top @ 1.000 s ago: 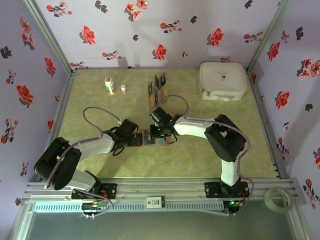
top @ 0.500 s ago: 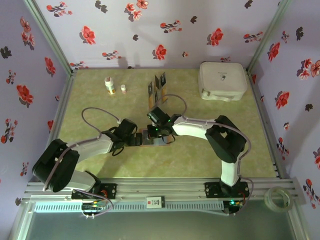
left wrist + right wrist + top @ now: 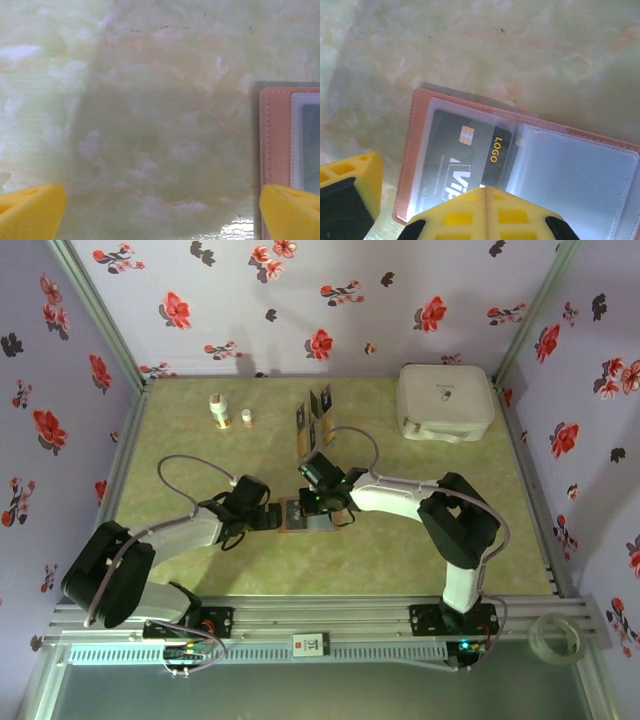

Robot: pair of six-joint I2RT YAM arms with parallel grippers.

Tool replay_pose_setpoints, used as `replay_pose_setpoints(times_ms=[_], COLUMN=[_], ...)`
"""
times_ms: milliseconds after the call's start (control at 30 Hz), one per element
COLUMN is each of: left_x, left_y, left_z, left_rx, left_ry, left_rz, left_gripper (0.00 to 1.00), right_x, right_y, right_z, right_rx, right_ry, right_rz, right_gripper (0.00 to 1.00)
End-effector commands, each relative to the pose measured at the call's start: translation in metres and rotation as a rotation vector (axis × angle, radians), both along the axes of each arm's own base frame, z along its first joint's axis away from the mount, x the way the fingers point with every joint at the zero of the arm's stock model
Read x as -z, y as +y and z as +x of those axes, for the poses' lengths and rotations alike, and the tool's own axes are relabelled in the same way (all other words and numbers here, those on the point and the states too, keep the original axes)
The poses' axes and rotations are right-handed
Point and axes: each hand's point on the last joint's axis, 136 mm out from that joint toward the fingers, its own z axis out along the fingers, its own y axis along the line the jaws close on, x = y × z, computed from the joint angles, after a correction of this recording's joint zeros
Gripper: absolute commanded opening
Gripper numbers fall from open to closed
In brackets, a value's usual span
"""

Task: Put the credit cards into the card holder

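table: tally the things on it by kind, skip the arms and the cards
small bottles: 2
card rack: 1
white case: 1
card holder: 1
total: 5

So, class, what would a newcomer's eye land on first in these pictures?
The open brown wallet lies mid-table, a black card marked LOGO in one clear pocket. A big white case sits at the far right corner, and red-flowered walls ring the scene.
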Motion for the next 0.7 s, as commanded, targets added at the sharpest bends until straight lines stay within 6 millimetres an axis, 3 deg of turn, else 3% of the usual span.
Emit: replay_pose_setpoints(times_ms=[0,667], left_x=[0.008,0.022], left_y=[0.006,0.005], left_z=[-0.002,-0.002], left_rx=[-0.001,0.004], left_ry=[0.029,0.073], left_rz=[0.027,0.057], left_gripper=[1.0,1.0], right_x=[0.012,0.026], right_y=[-0.006,0.001], right_z=[0.003,0.005], right_rx=[-0.002,-0.017], right_ry=[0.006,0.048], right_rz=[-0.043,-0.045], right_gripper=[0.0,0.0])
